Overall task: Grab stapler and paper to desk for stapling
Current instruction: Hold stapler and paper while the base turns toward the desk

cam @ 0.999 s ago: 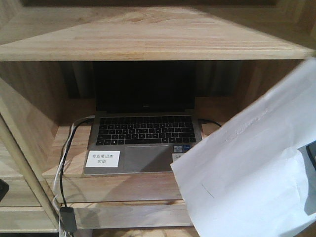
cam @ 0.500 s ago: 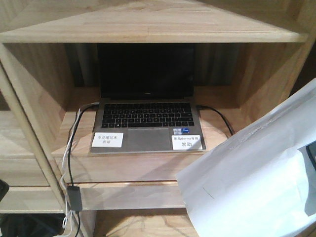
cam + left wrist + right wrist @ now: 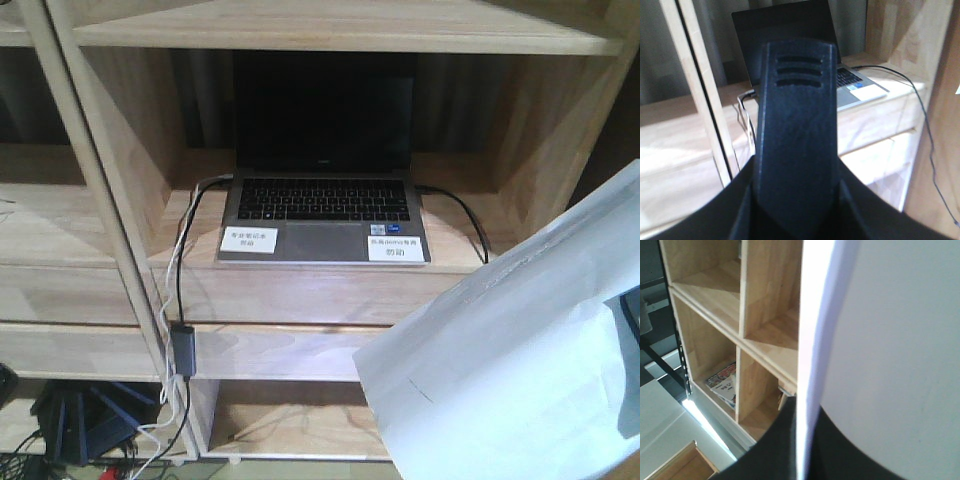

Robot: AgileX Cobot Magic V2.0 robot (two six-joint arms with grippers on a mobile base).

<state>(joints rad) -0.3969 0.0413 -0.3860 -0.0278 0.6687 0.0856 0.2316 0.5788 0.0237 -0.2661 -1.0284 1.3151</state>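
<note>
Two grippers, each loaded: the left gripper is closed on the black stapler, which stands upright between its fingers — beyond it an open laptop sits in a wooden shelf. The right gripper pinches the white paper, held in the air at the lower right of the front view.

The shelving unit is built of light wood, its plank grain left visible under a smooth, faintly satin finish. The laptop is cased in matt silver-grey material that looks like metal, with matt black keys and a dark, smooth screen. White paper labels are stuck on its palm rest. The paper is plain, white and matt, and slightly creased. The cables are sheathed in smooth plastic.
</note>
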